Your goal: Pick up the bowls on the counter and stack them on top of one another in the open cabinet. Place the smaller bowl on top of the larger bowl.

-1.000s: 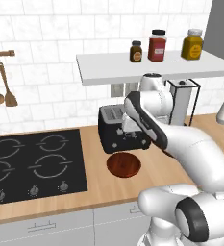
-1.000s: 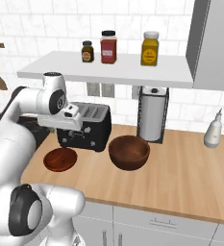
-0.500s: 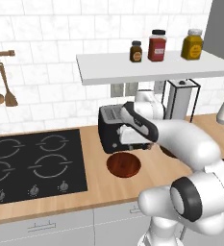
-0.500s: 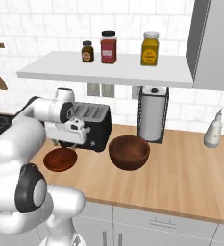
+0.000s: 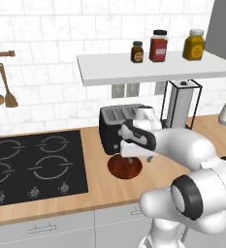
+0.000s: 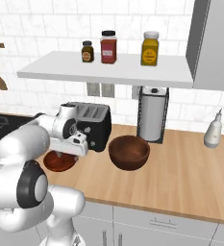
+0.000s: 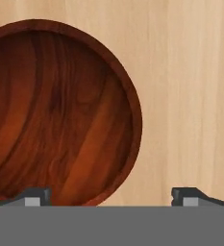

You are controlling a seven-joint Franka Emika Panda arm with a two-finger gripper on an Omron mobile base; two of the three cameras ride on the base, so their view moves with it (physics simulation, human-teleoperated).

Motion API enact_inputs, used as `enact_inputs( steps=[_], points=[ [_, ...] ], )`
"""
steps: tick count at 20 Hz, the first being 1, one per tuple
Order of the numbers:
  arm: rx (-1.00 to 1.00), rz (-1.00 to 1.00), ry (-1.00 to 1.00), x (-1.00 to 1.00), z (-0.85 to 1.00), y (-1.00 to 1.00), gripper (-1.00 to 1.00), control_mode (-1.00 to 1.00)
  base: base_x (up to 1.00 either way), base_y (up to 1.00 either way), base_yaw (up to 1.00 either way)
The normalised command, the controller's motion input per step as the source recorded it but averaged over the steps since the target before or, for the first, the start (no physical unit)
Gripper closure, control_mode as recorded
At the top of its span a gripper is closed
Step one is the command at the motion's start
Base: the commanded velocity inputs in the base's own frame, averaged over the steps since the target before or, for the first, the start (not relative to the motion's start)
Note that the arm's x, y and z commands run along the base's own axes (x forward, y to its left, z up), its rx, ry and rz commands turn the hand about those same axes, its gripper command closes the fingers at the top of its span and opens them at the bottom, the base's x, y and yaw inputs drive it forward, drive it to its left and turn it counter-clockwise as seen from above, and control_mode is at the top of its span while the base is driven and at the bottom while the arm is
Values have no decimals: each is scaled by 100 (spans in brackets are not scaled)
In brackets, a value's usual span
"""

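The pincer (image 7: 111,196) is held low over the counter (image 5: 95,179), its fingers spread wide with nothing between them. In the hand view one fingertip (image 7: 34,197) is seen above the smaller bowl (image 7: 56,110), near its rim, while the other stands over bare wood beside it. Whether the bowl is touched cannot be told.

Directly behind the pincer a black toaster (image 5: 117,126) is seen, standing just beyond the smaller bowl (image 5: 125,167); the hand is crowded close against its front. To the pincer's right, in the right base view, the larger bowl (image 6: 129,152) rests on the counter near the toaster (image 6: 92,126), apart from the smaller bowl (image 6: 58,162). Behind the larger bowl a paper-towel holder (image 6: 153,113) is set against the tiled wall. To the pincer's left the black cooktop (image 5: 29,167) is let into the counter.

Overhead the open cabinet (image 6: 104,72) is fixed, its front edge overhanging the toaster. Three jars (image 6: 108,47) are lined up at the back of it; bare board is left in front of them and toward both ends. Bare counter is seen between the smaller bowl and the counter's front edge.
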Motion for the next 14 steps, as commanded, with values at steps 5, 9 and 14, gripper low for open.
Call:
enact_inputs(
  steps=[5,9,14],
  points=[
    [1,-7,0,19,-34,-4,-100,-100,0,0,0],
    [5,-8,-2,17,-29,0,-100,-100,0,0,0],
    [7,-4,-7,6,-27,0,-100,-100,0,0,0]
  ],
)
